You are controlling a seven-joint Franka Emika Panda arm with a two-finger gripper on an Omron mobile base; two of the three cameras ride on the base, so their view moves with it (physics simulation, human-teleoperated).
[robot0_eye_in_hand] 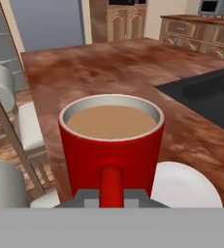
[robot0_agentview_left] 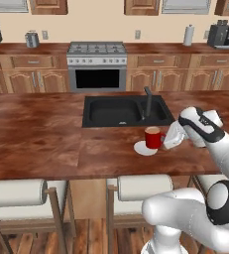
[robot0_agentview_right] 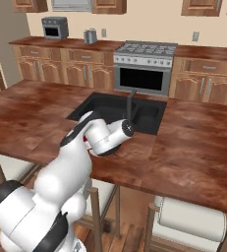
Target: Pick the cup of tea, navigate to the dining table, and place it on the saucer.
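The red cup of tea (robot0_agentview_left: 154,137) is held upright in the air, off to the stool side of the white saucer (robot0_agentview_left: 144,148) on the dining table (robot0_agentview_left: 36,134), just in front of the black sink (robot0_agentview_left: 118,111). The cup's base does not touch the saucer. My gripper (robot0_agentview_left: 167,140) comes in from the right and is shut on the cup's handle. In the hand view the cup of tea (robot0_eye_in_hand: 111,145) is close up with tan liquid inside, its handle between my gripper's (robot0_eye_in_hand: 111,197) tips, and the saucer (robot0_eye_in_hand: 188,186) shows to its lower right.
The dark faucet (robot0_agentview_left: 148,101) rises right behind the cup. White-cushioned stools (robot0_agentview_left: 17,193) (robot0_agentview_left: 145,186) stand along the table's near edge. The stove (robot0_agentview_left: 97,64) and wall counter lie beyond. The wood top stretches wide to the left.
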